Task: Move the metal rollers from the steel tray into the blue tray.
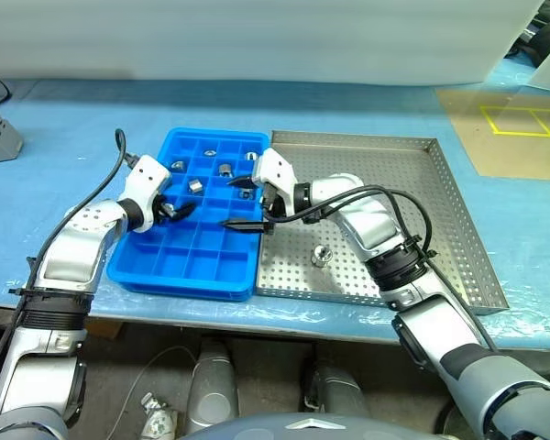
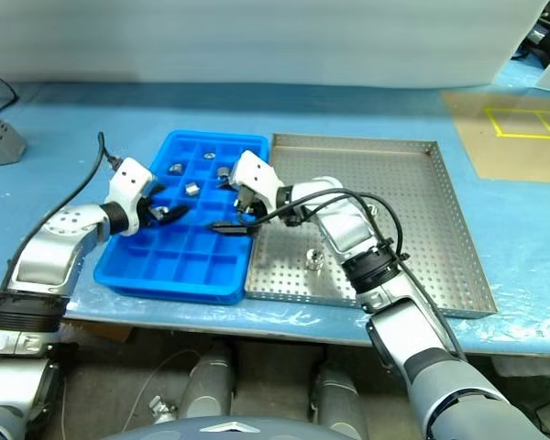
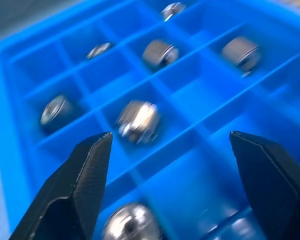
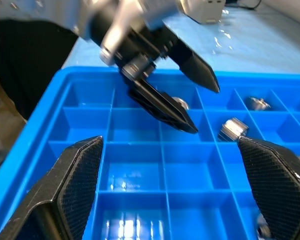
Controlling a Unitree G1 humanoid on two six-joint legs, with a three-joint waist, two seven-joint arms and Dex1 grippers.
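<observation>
Rollers: most now in blue tray

Several metal rollers (image 1: 195, 185) in blue tray (image 1: 194, 264) far cells; two rollers (image 1: 322, 255) on steel tray (image 1: 440, 234), one near-left, one partly behind right arm.

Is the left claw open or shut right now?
Open: the left claw has its two black fingers spread wide apart over the blue tray, gripping nothing.

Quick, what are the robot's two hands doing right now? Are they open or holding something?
Left gripper: open, holding nothing, over the blue tray.
Right gripper: open, holding nothing, also over the blue tray.

Head views look down from above; both wrist views sit close over the blue tray (image 1: 188, 266).
</observation>
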